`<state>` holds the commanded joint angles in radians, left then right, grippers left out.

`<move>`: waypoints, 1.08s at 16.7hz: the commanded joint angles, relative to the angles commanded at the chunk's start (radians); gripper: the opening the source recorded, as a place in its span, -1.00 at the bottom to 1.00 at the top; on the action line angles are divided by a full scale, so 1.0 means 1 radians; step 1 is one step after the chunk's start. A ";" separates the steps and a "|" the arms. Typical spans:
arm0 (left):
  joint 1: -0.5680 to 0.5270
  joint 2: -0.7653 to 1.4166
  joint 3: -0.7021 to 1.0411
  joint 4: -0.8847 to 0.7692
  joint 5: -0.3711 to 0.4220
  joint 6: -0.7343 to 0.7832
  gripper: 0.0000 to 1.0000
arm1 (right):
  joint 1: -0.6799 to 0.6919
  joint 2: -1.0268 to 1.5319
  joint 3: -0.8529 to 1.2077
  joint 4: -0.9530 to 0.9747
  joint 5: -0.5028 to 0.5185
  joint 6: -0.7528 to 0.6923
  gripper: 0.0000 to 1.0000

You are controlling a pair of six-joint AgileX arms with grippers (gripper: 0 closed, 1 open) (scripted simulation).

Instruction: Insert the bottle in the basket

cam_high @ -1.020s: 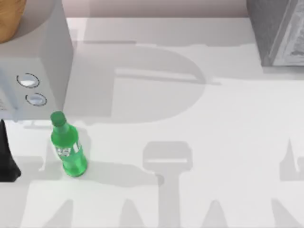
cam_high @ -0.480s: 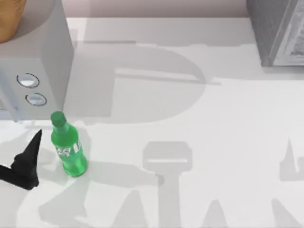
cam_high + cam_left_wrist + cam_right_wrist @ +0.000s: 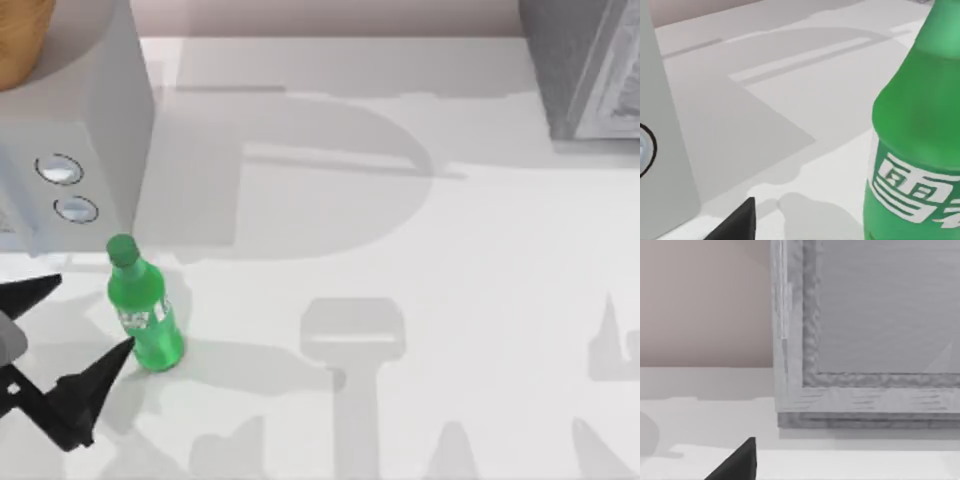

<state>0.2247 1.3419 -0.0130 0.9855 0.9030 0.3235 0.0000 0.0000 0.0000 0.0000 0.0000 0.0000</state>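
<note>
While our left gripper (image 3: 75,320) sits at table's 8 o'clock edge, fingers spread wide: one tip (image 3: 40,289) toward 10 o'clock, other tip (image 3: 118,352) just beside bottle (image 3: 143,308) base; contact unclear. Bottle at gripper's 2 o'clock, standing on table (image 3: 400,250), cap toward 12 o'clock, label with white lettering. Grey box (image 3: 80,120) with two round dials just beyond cap. Wicker basket (image 3: 22,40) atop box, 11 o'clock corner. Left wrist view: bottle (image 3: 920,135) close, finger tip (image 3: 737,225) low. Our right gripper (image 3: 735,465): dark tip before grey block (image 3: 865,340); we cannot tell its state.
</note>
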 joint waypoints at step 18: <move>-0.184 0.438 0.105 0.382 -0.060 -0.076 1.00 | 0.000 0.000 0.000 0.000 0.000 0.000 1.00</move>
<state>0.0407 1.7799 0.0918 1.3678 0.8430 0.2479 0.0000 0.0000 0.0000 0.0000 0.0000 0.0000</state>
